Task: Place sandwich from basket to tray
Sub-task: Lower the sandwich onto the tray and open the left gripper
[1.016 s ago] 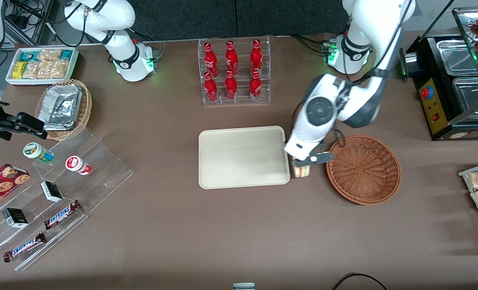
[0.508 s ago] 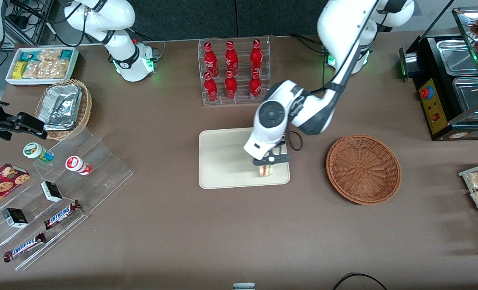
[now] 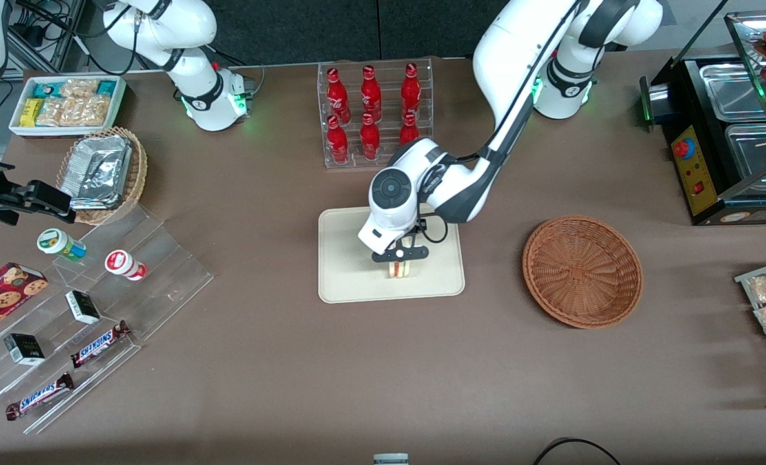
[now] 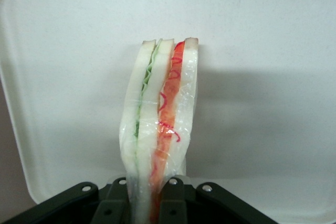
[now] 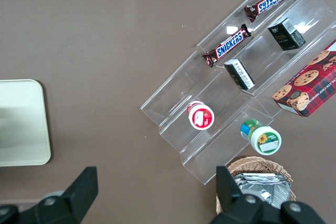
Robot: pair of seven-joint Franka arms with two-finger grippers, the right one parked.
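My left gripper (image 3: 400, 256) is shut on the sandwich (image 3: 401, 268), a plastic-wrapped wedge of pale bread with red and green filling, and holds it over the middle of the cream tray (image 3: 344, 271). In the left wrist view the sandwich (image 4: 163, 119) stands on edge between the black fingers (image 4: 116, 203), with the tray's floor (image 4: 262, 103) under it. I cannot tell if it touches the tray. The reddish-brown wicker basket (image 3: 582, 271) lies beside the tray toward the working arm's end, with nothing in it.
A clear rack of red bottles (image 3: 374, 113) stands farther from the front camera than the tray. A tan basket with foil trays (image 3: 102, 171), a white snack bin (image 3: 66, 103) and a clear stepped shelf (image 3: 92, 290) lie toward the parked arm's end. A black warmer (image 3: 725, 135) stands near the working arm.
My left gripper carried the sandwich from beside the basket, across the tray's edge, to over the tray's middle. The basket stayed where it was.
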